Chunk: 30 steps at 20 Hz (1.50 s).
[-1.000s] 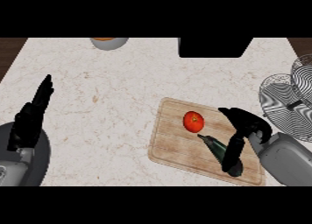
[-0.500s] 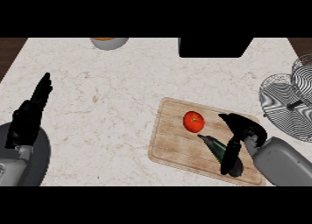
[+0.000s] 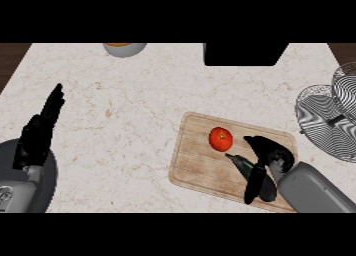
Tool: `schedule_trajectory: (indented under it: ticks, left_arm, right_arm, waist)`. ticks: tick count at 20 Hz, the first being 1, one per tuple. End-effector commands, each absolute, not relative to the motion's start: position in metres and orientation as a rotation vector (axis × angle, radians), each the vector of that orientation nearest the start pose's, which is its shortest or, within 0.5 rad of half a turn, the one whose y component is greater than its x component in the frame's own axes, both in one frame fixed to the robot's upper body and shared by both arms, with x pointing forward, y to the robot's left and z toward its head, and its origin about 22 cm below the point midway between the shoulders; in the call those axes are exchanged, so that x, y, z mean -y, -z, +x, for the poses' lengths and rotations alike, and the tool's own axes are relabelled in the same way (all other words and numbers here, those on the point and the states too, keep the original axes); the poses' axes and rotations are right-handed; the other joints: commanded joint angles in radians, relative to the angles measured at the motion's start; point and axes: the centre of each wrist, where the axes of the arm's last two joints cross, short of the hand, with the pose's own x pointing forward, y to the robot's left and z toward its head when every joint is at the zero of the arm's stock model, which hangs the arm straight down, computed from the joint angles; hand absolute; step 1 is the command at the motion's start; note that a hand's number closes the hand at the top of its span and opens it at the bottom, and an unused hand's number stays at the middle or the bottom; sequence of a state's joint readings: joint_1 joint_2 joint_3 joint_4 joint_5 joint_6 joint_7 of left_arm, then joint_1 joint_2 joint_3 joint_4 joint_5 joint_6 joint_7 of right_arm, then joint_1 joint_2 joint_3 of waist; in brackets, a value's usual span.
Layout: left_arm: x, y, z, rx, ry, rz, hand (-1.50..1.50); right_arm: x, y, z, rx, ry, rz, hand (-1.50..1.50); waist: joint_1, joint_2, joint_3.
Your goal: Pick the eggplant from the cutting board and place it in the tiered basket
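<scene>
— Eggplant?
— Lying dark on the cutting board, just beside a red tomato.
— Right hand?
— Down over it, fingers and thumb not yet closed round the eggplant.
— Left hand?
— Resting at the left edge, fingers straight, holding nothing.
— Tiered basket?
— Far right, apart from the board.
</scene>
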State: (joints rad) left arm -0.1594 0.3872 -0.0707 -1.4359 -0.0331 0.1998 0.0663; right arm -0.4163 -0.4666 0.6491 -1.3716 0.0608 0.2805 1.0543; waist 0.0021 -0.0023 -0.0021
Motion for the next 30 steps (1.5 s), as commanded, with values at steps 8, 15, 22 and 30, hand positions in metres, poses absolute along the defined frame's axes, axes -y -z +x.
schedule_trajectory:
  ticks: [8,15,22,30]
  left_arm:
    - [-0.286,-0.036,0.282,1.552,0.239,0.432,0.00]
    - [-0.286,-0.029,0.282,1.544,0.225,0.425,0.00]
    - [-0.300,-0.041,0.274,1.528,0.250,0.414,0.00]
    - [-0.307,-0.014,0.264,1.469,0.199,0.478,0.00]
  right_arm:
    - [0.171,0.006,0.288,0.273,-1.191,-0.331,1.50]
    - [0.151,0.001,0.281,0.371,-1.258,-0.429,1.50]
    - [0.176,-0.048,0.314,0.469,-1.060,-0.400,1.50]
    - [0.146,-0.109,0.226,1.263,-1.217,-0.391,1.50]
  waist:
    - [0.009,0.004,0.002]
    - [0.000,0.002,0.002]
    - [0.001,0.001,0.002]
    - [-0.063,-0.025,0.002]
